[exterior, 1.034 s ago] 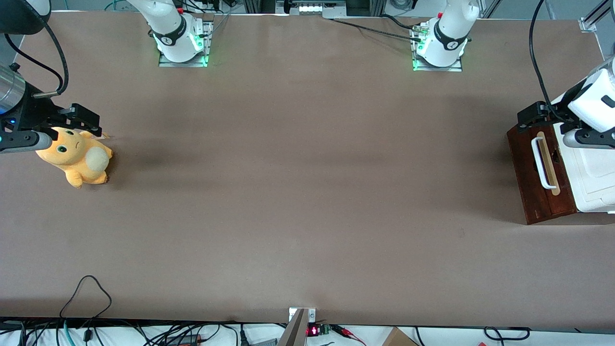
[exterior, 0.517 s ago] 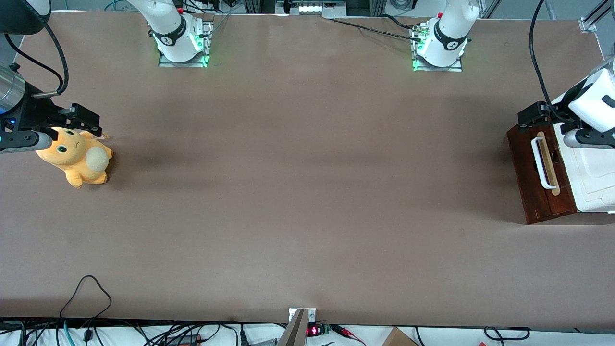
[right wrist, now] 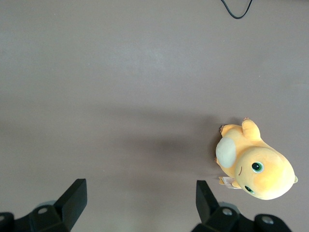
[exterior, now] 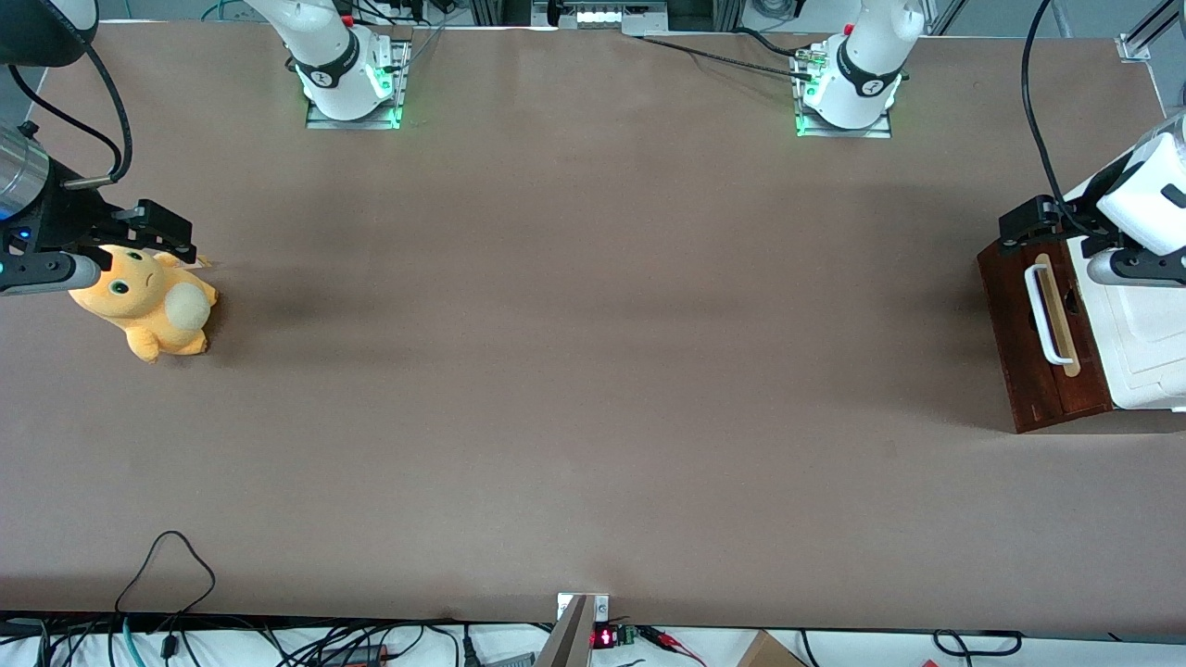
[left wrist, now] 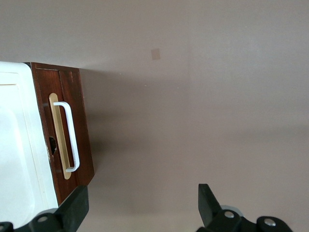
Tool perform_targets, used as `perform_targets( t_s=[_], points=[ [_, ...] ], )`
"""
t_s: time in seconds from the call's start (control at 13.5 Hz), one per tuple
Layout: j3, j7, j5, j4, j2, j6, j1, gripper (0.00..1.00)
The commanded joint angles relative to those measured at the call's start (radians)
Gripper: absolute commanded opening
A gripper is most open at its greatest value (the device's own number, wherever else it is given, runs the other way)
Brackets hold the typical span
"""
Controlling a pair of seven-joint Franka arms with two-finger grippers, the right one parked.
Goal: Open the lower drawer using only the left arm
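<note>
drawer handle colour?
White, on the dark brown lower drawer; clearest in the left wrist view. The gripper hangs open above.

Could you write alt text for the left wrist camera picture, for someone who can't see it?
Looking down, the open gripper hangs over bare brown table, beside the lower drawer, whose white handle it is not touching. A white cabinet top adjoins the drawer.

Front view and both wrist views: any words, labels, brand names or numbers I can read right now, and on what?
No legible text in any view.
Dark bands on both arm bases: each bears a small white mark, too small to read.
Red lit display at the table edge: unreadable.
Plush toy: a small tag, no readable print.
Lower drawer and white cabinet top: no label.
Gripper, open above the table in front of the drawer: unmarked.
</note>
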Motion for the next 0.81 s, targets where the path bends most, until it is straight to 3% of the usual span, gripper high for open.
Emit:
perform_targets(
  t_s=[0.0, 0.22, 0.3, 0.52, 0.74],
  points=[
    [0.012, 0.031, -0.021, 0.008, 0.005, -0.017, -0.001, 1.00],
    [0.004, 0.022, -0.007, 0.008, 0.005, -0.028, -0.004, 1.00],
    [-0.007, 0.019, 0.040, 0.008, 0.007, -0.029, -0.007, 1.00],
    [-0.111, -0.047, 0.318, -0.020, 0.014, -0.033, -0.009, 0.99],
    [-0.180, -0.211, 0.494, -0.110, 0.027, -0.040, -0.009, 0.99]
  ],
)
